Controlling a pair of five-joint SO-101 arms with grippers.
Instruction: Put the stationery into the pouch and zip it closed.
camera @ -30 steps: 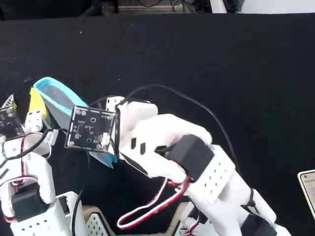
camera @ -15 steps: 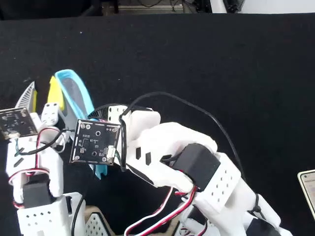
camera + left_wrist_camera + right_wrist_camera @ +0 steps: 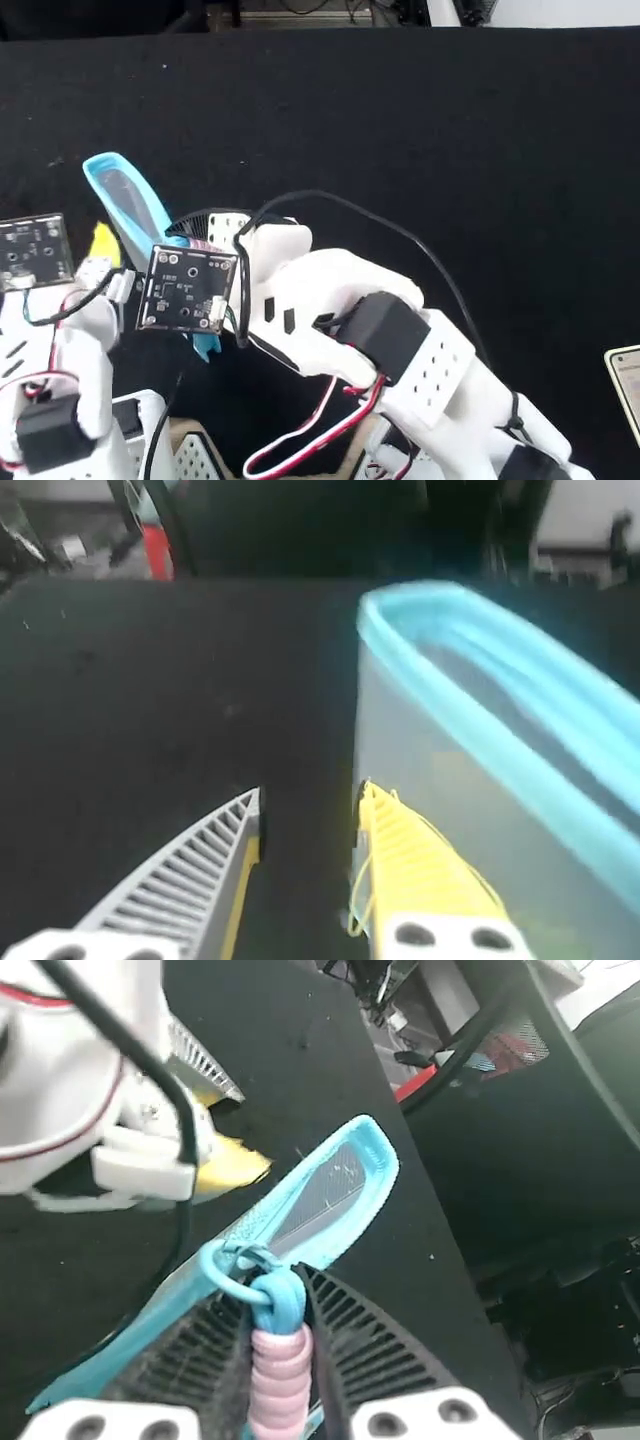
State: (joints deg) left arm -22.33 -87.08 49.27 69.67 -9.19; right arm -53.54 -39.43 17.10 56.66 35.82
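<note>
Right end effector [image 3: 272, 1298] pinches zipper pull [image 3: 276, 1375] on the pouch [image 3: 335, 1185].

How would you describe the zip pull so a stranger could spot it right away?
Over the black table, find the clear pouch with a light blue rim. At one end of its zip, the pull is pinched in the right gripper. It is the only pink thing there: a ribbed coil hanging off a blue ring.

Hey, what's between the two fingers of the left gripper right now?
Bare black table, per the left wrist view. The left gripper is open; the pouch stands outside the gap, beside its yellow finger.
</note>
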